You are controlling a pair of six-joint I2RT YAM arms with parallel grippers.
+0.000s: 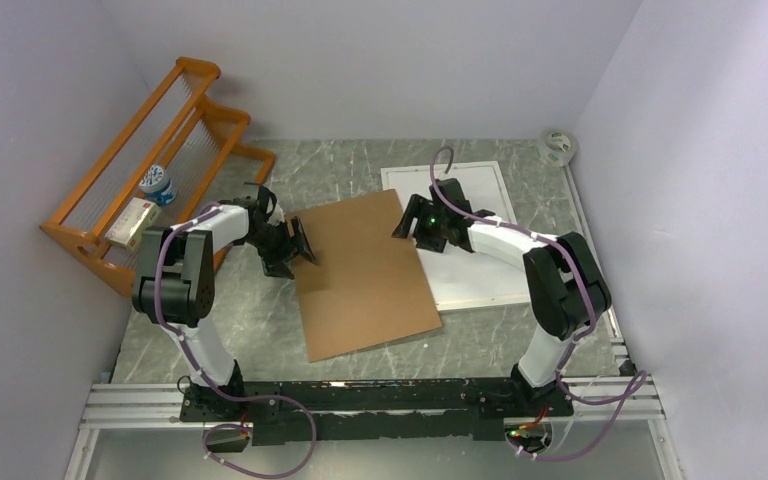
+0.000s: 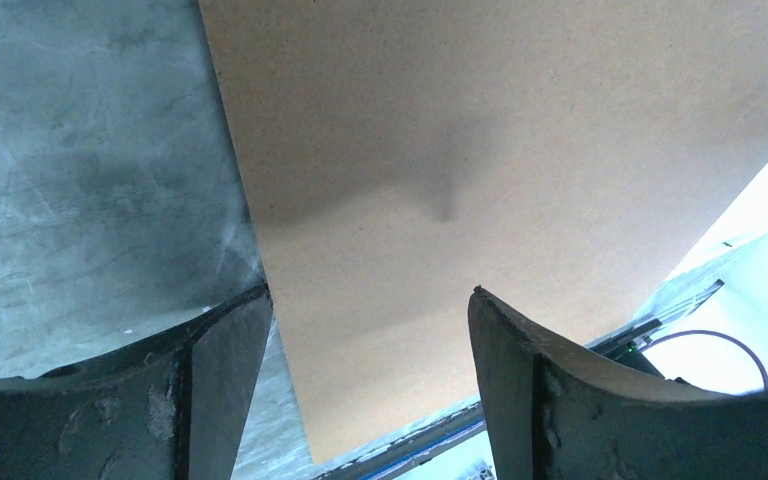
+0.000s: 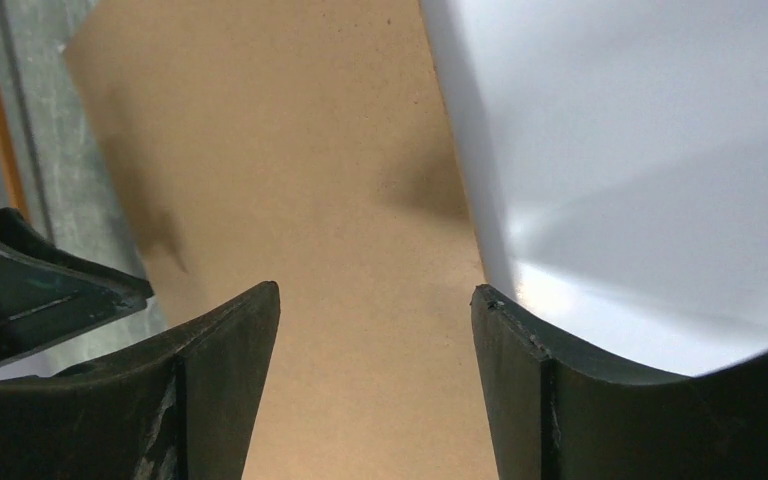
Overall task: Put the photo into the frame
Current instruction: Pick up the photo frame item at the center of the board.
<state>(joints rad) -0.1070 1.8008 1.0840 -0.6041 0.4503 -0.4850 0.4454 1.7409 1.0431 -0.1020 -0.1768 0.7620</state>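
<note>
A plain brown backing board (image 1: 365, 270) lies slanted mid-table, its right edge overlapping a large white rectangle with a thin rim, the frame (image 1: 480, 285). The photo's printed side shows in no view. My left gripper (image 1: 298, 250) is open and empty at the board's left edge; in the left wrist view the open gripper (image 2: 370, 300) straddles that edge of the board (image 2: 480, 130). My right gripper (image 1: 407, 222) is open and empty at the board's upper right. In the right wrist view the gripper (image 3: 375, 295) hangs over the board (image 3: 290, 150), beside the frame's white surface (image 3: 640, 150).
An orange wooden rack (image 1: 150, 170) stands at the back left, holding a box (image 1: 130, 222) and a small tub (image 1: 158, 185). A tape roll (image 1: 558, 146) sits at the back right corner. The metal rail (image 1: 360, 400) runs along the near edge. Walls close in on three sides.
</note>
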